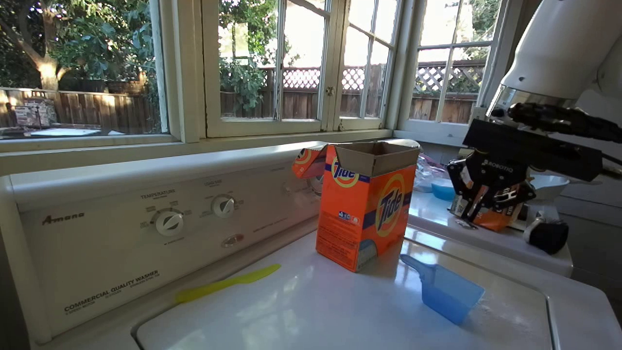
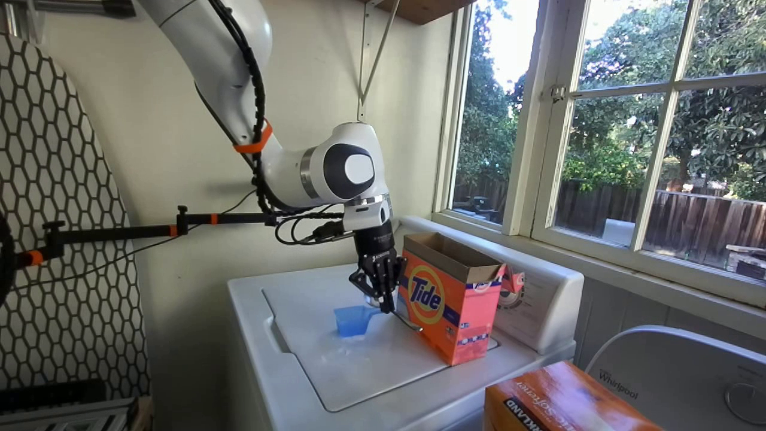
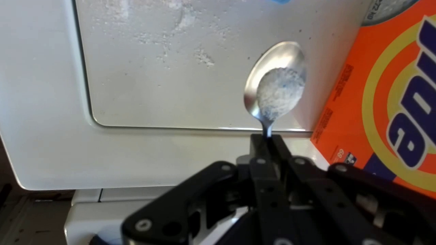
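Note:
A metal spoon point(image 3: 286, 54) is pinched by its handle in my gripper point(image 3: 267, 137), whose fingers are shut on it. White powder with blue specks point(image 3: 281, 92) lies in the spoon's bowl. The gripper point(image 2: 388, 308) points down beside the orange Tide box point(image 2: 446, 308), over the washer's top. That box stands upright with its top open in both exterior views, and its printed side fills the right of the wrist view. A blue scoop point(image 1: 449, 291) rests on the washer lid; only a sliver of it shows in the wrist view. The inside of the box cannot be seen.
A yellow-green utensil point(image 1: 228, 283) lies near the washer's control panel point(image 1: 170, 223). Spilled powder point(image 3: 204, 57) dots the lid. An orange Kirkland box point(image 2: 562, 401) stands in the foreground of an exterior view. Beyond the washer are a blue bowl point(image 1: 442, 189) and a white bowl point(image 1: 551, 184).

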Tool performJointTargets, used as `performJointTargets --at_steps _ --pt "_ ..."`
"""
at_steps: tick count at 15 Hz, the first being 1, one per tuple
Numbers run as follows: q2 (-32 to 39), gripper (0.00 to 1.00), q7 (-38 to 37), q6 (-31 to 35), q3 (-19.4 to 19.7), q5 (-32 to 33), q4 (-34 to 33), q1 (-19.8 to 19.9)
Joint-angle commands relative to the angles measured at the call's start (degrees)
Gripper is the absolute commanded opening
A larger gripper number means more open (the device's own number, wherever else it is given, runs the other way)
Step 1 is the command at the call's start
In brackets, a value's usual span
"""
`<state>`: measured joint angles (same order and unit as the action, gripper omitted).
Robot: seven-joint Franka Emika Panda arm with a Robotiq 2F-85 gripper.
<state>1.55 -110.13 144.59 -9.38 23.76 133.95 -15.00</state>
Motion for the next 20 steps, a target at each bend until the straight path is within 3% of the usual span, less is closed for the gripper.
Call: performJointTargets --at_steps 1,4,5,20 --pt "0.0 0.07 0.1 -0.1 -0.8 -0.1 0.0 0.8" --pt "0.1 0.07 0.1 -0.1 -0.7 -0.1 -0.1 0.8" --pt "0.1 0.02 0.1 -0.1 -0.7 -0.1 -0.1 0.8" --pt "-1.3 0.02 -1.5 -0.3 -0.5 5.2 -6.7 2.7"
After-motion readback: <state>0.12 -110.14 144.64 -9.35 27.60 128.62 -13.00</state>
